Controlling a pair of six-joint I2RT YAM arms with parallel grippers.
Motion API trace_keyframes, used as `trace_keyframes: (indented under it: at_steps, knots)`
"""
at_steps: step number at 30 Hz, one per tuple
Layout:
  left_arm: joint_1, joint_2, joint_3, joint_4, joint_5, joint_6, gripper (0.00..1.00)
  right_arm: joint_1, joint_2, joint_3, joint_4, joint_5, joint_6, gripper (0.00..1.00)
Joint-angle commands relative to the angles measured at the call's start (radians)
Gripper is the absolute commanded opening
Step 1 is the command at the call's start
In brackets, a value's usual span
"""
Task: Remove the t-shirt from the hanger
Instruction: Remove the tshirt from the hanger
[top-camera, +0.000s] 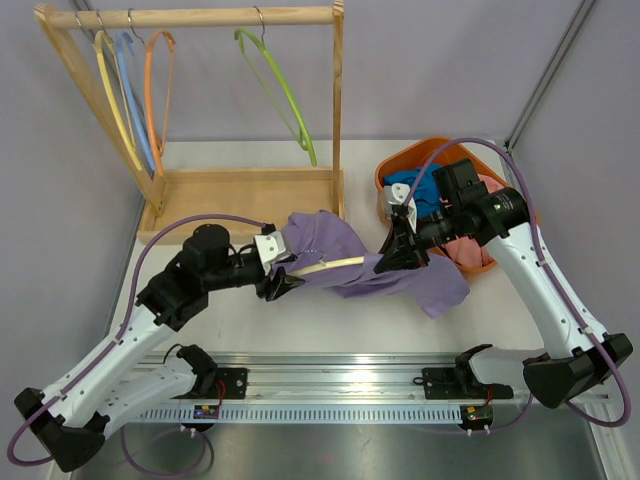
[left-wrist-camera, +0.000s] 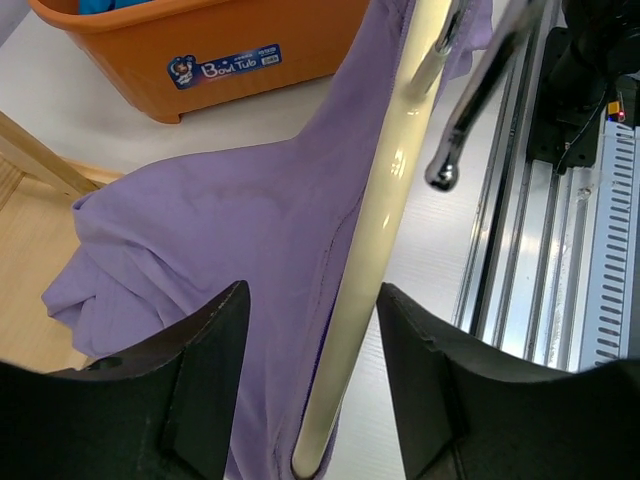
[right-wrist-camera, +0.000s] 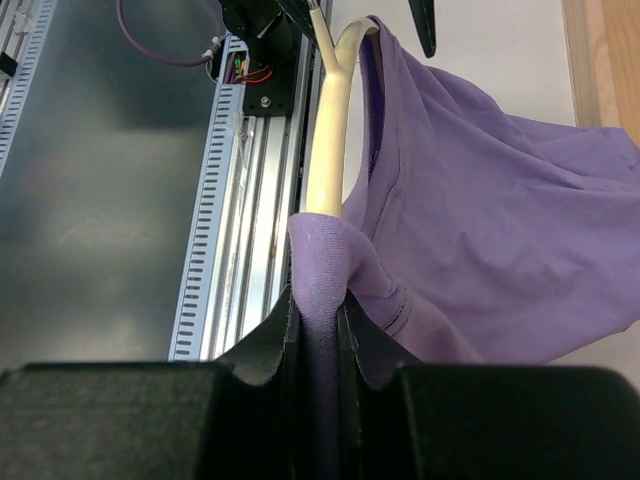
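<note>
From above: soft purple t-shirt (top-camera: 400, 280) hangs rumpled above the bench (top-camera: 300, 325) between my arms, with the smooth cream hanger (top-camera: 330, 266) threaded through it.

At my left wrist: left pincer (left-wrist-camera: 312, 385) stands half open, straddling the glossy, rounded hanger arm and the cloth edge beside it, gripping nothing yet. The steel hook (left-wrist-camera: 485, 90) shows beyond. Best practice is to clamp the rigid bar only, leaving the cloth free.

At my right wrist: right pincer (right-wrist-camera: 320, 370) is pinched tight on a fold of limp knit draped over the hanger's end. Draw it along the bar, away from the left.
</note>
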Motion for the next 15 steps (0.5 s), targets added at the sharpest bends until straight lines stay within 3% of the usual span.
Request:
trace_keyframes:
  at_steps: [1, 9, 13, 15]
  knots:
    - [-0.003, 0.014, 0.032, 0.060, 0.055, -0.007, 0.55, 0.012, -0.002, 0.062, 0.012, -0.098, -0.003, 0.00]
    - [-0.003, 0.016, 0.046, 0.070, 0.086, -0.018, 0.30, 0.012, 0.001, 0.045, 0.038, -0.106, 0.041, 0.00]
    - [-0.003, 0.020, 0.054, 0.056, 0.115, -0.039, 0.00, 0.013, 0.012, 0.036, 0.090, -0.095, 0.097, 0.00]
    - [-0.003, 0.023, 0.057, 0.048, 0.115, -0.060, 0.00, 0.013, 0.020, 0.036, 0.124, -0.066, 0.162, 0.02]
